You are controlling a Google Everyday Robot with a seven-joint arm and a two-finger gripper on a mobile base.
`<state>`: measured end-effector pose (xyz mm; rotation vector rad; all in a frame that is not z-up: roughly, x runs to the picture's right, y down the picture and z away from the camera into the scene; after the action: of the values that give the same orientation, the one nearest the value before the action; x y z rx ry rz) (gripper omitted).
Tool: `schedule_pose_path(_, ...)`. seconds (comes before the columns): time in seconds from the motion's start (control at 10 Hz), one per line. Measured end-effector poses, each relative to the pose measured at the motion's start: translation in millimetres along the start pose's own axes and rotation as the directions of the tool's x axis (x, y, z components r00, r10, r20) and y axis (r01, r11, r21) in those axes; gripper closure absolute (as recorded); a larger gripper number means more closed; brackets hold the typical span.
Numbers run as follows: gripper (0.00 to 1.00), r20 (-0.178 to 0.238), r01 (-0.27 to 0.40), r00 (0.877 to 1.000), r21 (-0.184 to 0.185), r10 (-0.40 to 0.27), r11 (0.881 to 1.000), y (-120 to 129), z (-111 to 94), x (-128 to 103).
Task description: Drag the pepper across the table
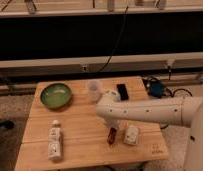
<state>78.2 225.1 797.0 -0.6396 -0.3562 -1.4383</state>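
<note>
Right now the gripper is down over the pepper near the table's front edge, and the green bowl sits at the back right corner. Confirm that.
Not quite. The camera view shows the green bowl at the back left of the table, not the back right. The gripper is indeed down over the pepper near the front edge.

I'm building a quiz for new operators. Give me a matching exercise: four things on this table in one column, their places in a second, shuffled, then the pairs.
Things:
1. green bowl
2. white bottle
3. black phone
4. pepper

Places:
A. under the claw, near the front edge
B. back right
C. back left
D. lying front left

Pairs: 1-C, 2-D, 3-B, 4-A

All sit on the table.
</note>
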Motion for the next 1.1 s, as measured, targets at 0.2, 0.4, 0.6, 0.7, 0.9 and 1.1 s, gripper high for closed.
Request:
schedule_pose_path(0.2, 1.00, -0.004, 0.025, 1.000, -0.008, -0.025, 1.000, 3, -1, 0)
schedule_pose_path(0.4, 1.00, -0.008, 0.048, 0.999, -0.017, -0.049, 0.999, 6, -3, -1)
schedule_pose_path(0.6, 1.00, -0.012, 0.072, 0.997, -0.025, -0.072, 0.997, 8, -6, -2)
schedule_pose_path(0.7, 1.00, -0.013, 0.086, 0.996, -0.031, -0.086, 0.996, 9, -7, -4)
schedule_pose_path(0.9, 1.00, -0.016, 0.112, 0.994, -0.040, -0.113, 0.993, 11, -10, -5)
schedule_pose_path(1.1, 1.00, -0.018, 0.141, 0.990, -0.049, -0.142, 0.989, 13, -12, -8)
